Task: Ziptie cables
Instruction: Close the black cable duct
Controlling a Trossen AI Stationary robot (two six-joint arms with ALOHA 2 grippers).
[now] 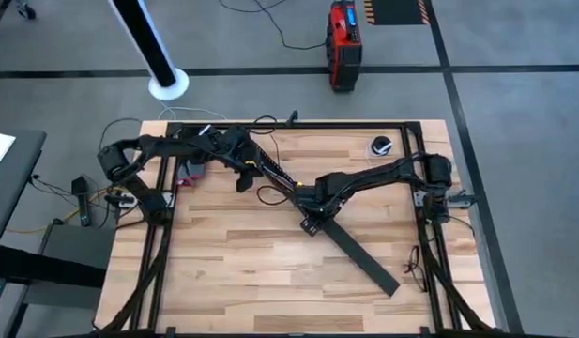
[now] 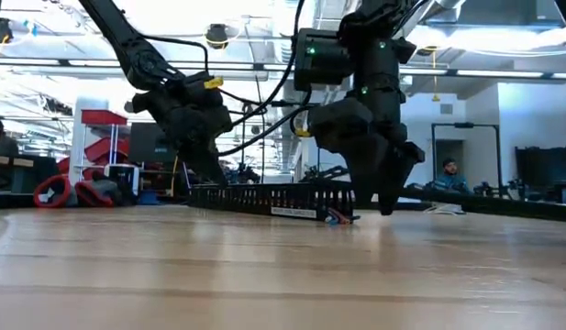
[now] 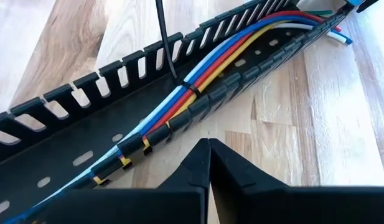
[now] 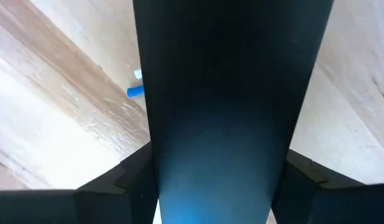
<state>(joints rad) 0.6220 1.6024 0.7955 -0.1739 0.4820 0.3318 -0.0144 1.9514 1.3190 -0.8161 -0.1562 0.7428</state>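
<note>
Cables [image 3: 198,84] lie in the slotted channel [image 3: 73,106] – soft, light, prob. slippery; best pinched by that black tie [image 3: 193,92]. Left gripper [image 3: 208,146] pressed together just beside. Right gripper [image 4: 232,180] pinching the flat black strip [image 4: 232,93].

My left arm reaches in from the table's left edge toward the back middle, its wrist bent down, and the left gripper [image 1: 244,175] hangs low over the tabletop with its fingers [image 3: 235,177] pressed together, tips meeting. My right arm stretches in from the right edge across to the centre, and the right gripper [image 1: 312,223] points down at the table, its fingers clamped either side of a flat black strip [image 4: 232,106].
</note>
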